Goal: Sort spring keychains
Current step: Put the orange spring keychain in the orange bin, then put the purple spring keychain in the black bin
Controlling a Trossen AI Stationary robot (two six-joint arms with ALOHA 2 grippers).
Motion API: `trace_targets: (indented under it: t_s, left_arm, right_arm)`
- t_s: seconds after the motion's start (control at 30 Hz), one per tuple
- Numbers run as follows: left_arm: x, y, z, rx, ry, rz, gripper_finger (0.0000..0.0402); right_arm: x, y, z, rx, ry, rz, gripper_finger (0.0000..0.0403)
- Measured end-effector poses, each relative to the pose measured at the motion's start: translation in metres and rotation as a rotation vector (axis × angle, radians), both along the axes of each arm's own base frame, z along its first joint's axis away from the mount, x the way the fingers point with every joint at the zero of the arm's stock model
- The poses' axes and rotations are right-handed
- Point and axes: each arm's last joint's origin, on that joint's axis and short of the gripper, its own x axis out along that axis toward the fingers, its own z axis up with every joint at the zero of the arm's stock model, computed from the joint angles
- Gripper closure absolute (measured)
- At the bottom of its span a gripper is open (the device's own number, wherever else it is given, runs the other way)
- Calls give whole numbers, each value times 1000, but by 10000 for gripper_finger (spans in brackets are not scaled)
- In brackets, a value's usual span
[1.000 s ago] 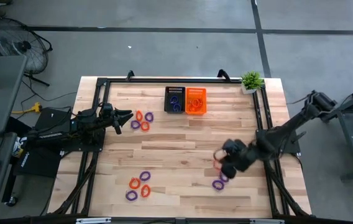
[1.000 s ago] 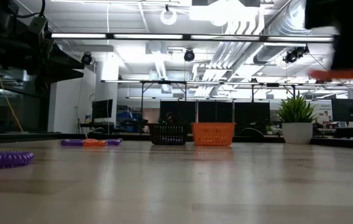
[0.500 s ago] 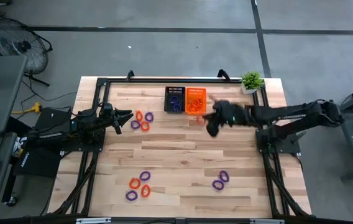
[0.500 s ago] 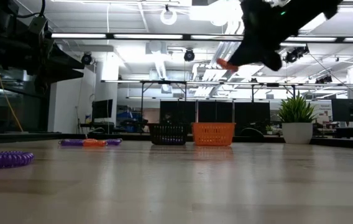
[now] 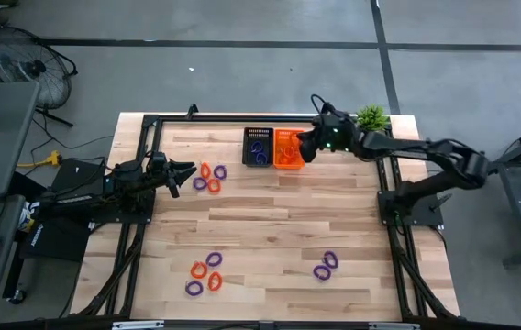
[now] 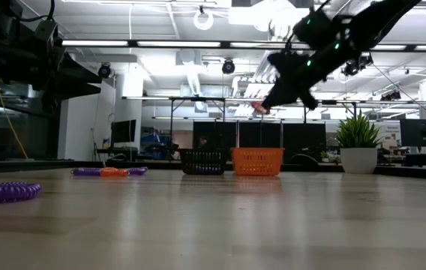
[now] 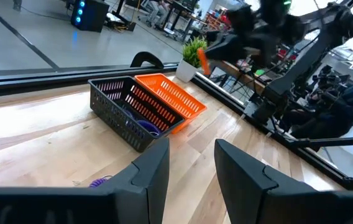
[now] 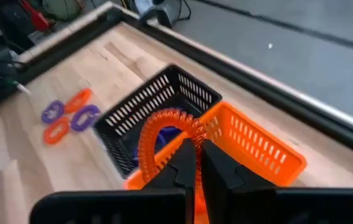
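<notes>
Right pincer (image 8: 194,163) clamps orange spring keychain (image 8: 164,132) above orange basket (image 8: 257,146); left pincer (image 7: 192,168) parted, idle

The two baskets stand side by side at the table's far edge: the slotted basket (image 5: 288,148) on the right, touching its twin (image 5: 258,146) on the left (some keychains lie inside that one). The right gripper (image 5: 303,149) hangs above the right basket, clamping a spring keychain (image 8: 164,134). Left of the baskets lies a keychain cluster (image 5: 209,177), with the left gripper (image 5: 185,171) just beside it. Two more clusters (image 5: 205,273) (image 5: 326,266) lie well in front.
</notes>
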Motion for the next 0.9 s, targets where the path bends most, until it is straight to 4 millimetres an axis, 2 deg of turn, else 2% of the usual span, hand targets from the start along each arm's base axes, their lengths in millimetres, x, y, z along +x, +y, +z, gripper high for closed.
trace_targets:
  t_s: [0.13,0.33,0.47,0.73,0.9]
  left_arm:
    - [0,0,0,0,0,0,275]
    - [0,0,0,0,0,0,275]
    - [0,0,0,0,0,0,275]
    - [0,0,0,0,0,0,275]
    - [0,0,0,0,0,0,275]
  right_arm:
    - [9,-13,-25,49,28,16,390]
    - [17,-19,-50,104,65,12,386]
    - [18,-19,-53,110,75,6,366]
    - [17,-21,-53,98,78,-16,286]
    - [17,-20,-51,106,65,7,266]
